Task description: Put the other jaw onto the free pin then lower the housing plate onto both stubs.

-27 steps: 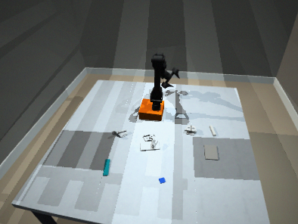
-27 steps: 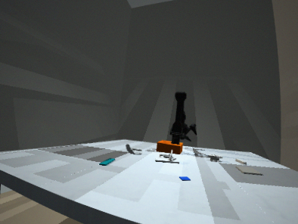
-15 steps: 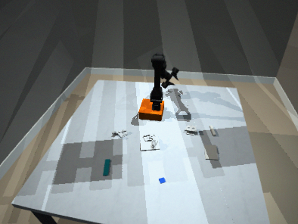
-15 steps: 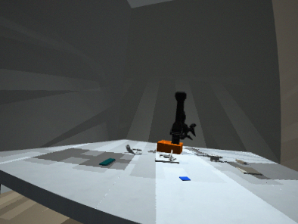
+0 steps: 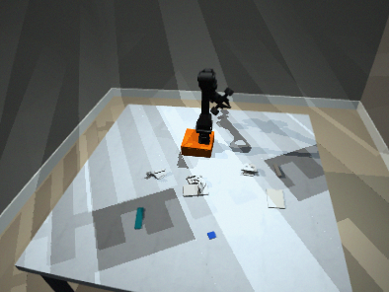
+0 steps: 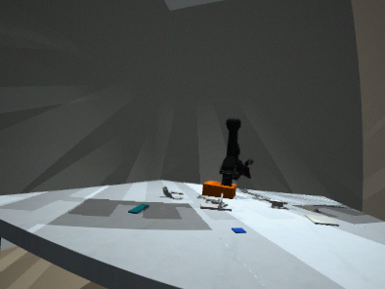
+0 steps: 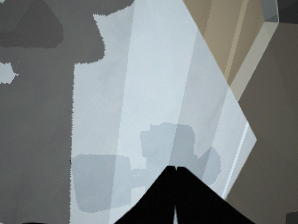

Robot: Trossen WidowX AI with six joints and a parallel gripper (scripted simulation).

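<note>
My gripper (image 5: 229, 107) (image 6: 250, 177) (image 7: 174, 174) is shut and empty, raised beside the arm, well above and behind the parts. The fingertips meet in the wrist view. A small pale base plate (image 5: 189, 191) lies in front of the orange block, with thin grey-white parts standing on and behind it. A loose grey-white piece (image 5: 158, 174) (image 6: 171, 193) lies to its left, and another grey-white piece (image 5: 249, 170) (image 6: 278, 204) to its right. A flat cream plate (image 5: 275, 199) (image 6: 320, 220) lies farther right. Which piece is the free jaw, the pins and any tooth mesh are too small to tell.
The arm stands on an orange block (image 5: 197, 144) (image 6: 219, 189) at the back. A teal bar (image 5: 139, 218) (image 6: 139, 209) lies front left, a blue square (image 5: 211, 235) (image 6: 238, 229) front middle. A brownish bar (image 5: 277, 171) lies behind the cream plate. Shadows cross the table.
</note>
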